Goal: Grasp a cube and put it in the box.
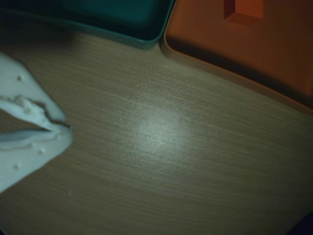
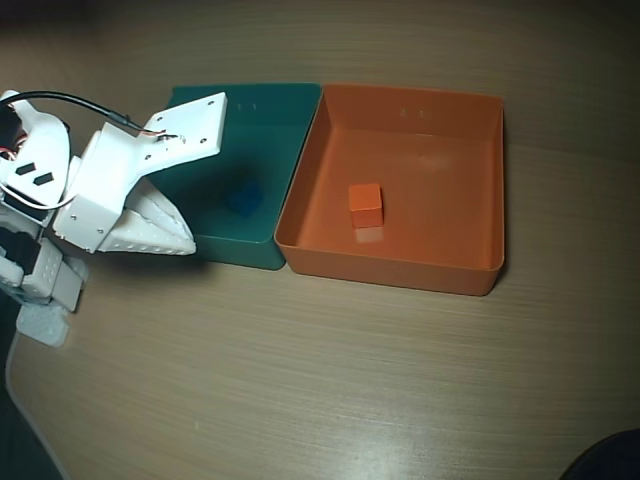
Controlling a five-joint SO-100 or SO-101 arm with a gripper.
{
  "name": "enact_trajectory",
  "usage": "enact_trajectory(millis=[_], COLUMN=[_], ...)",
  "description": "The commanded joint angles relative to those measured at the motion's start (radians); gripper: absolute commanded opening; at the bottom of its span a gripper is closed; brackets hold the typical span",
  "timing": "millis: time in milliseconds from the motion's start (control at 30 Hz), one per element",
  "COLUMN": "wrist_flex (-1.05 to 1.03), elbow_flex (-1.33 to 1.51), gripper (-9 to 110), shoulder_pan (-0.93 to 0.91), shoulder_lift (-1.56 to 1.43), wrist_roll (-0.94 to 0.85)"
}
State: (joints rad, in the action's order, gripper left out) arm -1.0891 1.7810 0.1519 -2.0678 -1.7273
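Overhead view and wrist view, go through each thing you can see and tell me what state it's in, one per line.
orange cube: resting flat on the floor of the orange box, not held.
orange box: upright on the table, holding only the orange cube.
blue cube: lying inside the teal tray.
teal tray: upright, edge against the orange box.
gripper: shut, empty, over bare table.

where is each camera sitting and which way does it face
Wrist view: rides on the arm, angled down at the table; the shut white hand enters from the left edge.
Overhead view: fixed above, looking straight down; the arm and hand show at the left.
Shared: the teal tray, the orange box beside it, and the orange cube inside the box.
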Motion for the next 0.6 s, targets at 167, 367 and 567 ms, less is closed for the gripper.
enact_trajectory(millis=[167,367,567], wrist_flex=[0.014,0.014,0.014], elbow_flex=[-0.018,-0.014,-0.008], gripper=[-5,-5,-5], shoulder_pan=[-0.002,0.0,0.006], shoulder_lift=[-0.046,-0.046,-0.046], wrist_roll=[-0.006,-0.006,-0.006])
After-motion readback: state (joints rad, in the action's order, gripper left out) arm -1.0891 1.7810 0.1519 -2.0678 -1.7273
